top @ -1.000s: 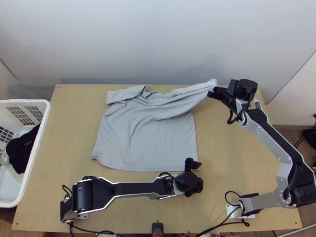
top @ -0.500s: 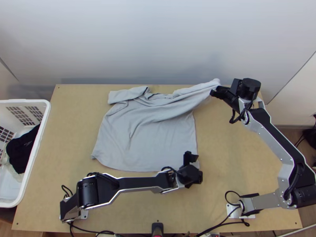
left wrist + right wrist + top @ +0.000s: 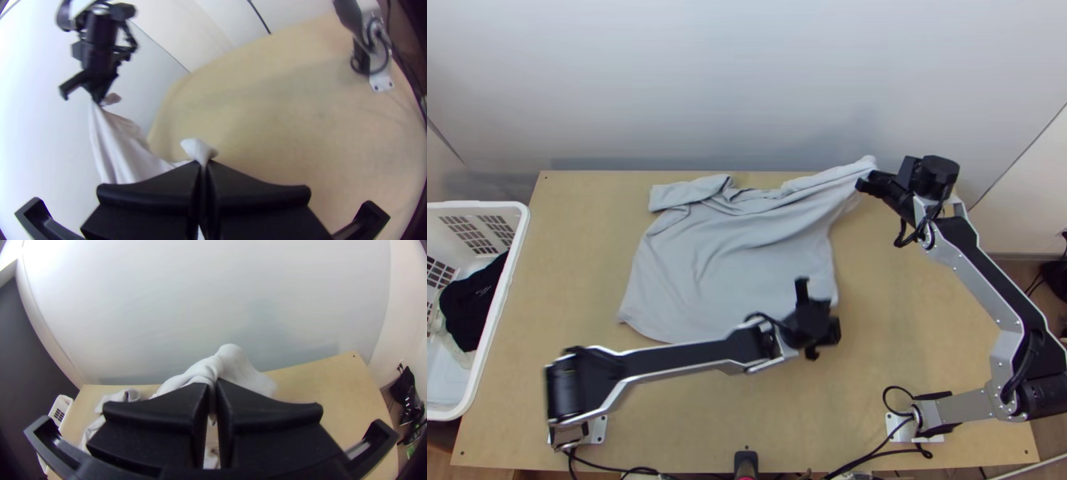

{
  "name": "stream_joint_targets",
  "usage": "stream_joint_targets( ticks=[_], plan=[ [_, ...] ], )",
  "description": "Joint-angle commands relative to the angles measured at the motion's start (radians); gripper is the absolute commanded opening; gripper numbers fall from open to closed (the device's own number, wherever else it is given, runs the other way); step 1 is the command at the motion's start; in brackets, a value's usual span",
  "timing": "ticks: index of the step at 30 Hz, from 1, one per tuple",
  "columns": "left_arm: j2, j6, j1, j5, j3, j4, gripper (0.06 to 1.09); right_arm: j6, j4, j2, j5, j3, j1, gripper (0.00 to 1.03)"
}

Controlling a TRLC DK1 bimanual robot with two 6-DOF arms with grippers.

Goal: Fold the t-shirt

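Observation:
The light grey t-shirt (image 3: 731,256) lies spread with wrinkles on the table, one sleeve flopped out at its far left. Over the hem's near right corner is my left gripper (image 3: 819,308); in the left wrist view my left gripper (image 3: 203,171) is shut on a bit of the t-shirt (image 3: 200,149) poking out between its fingers. At the table's far right, my right gripper (image 3: 867,184) holds the shirt's far right part raised. The right wrist view has my right gripper (image 3: 213,391) shut on the bunched t-shirt (image 3: 235,364).
A white basket (image 3: 507,272) with a black cloth (image 3: 471,300) in it stands at the left. A wall rises behind the table's far edge. Bare table (image 3: 899,320) lies between the shirt and the right arm's base.
My left gripper has moved up the picture, and the shirt's near right corner has come along with it. My right gripper has shifted slightly right, drawing the held part along.

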Motion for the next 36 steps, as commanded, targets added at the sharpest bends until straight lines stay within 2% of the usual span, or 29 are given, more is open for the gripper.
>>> stream_joint_targets(
  ticks=[1,4,8,10,16,20,24,28,36],
  plan=[
    [-0.240,-0.046,0.081,-0.029,0.064,-0.022,0.09,0.001,-0.064,-0.045,0.000,0.058,-0.039,0.03],
    [-0.366,-0.060,0.168,-0.052,0.061,-0.044,0.09,-0.022,-0.161,-0.123,-0.002,0.113,-0.054,0.03],
    [-0.520,-0.063,0.314,-0.060,0.057,-0.045,0.09,-0.136,-0.174,-0.257,-0.008,0.142,-0.050,0.03],
    [-0.579,-0.048,0.377,-0.060,0.060,-0.039,0.09,-0.165,-0.220,-0.281,-0.008,0.199,-0.048,0.03],
    [-0.684,-0.023,0.513,-0.057,0.121,-0.019,0.09,-0.228,-0.475,-0.232,-0.009,0.493,-0.024,0.03],
    [-0.730,-0.023,0.575,-0.057,0.113,0.076,0.09,-0.295,-0.627,-0.189,-0.008,0.693,0.004,0.03],
    [-0.790,-0.016,0.592,-0.057,0.066,0.157,0.09,-0.294,-0.791,-0.145,-0.002,0.910,0.028,0.03],
    [-0.846,0.035,0.593,-0.057,0.001,0.277,0.09,-0.311,-0.825,-0.145,0.046,1.036,0.033,0.03],
    [-0.926,0.029,0.641,-0.055,-0.034,0.305,0.09,-0.369,-0.859,-0.186,0.100,1.078,0.028,0.03]
  ],
)
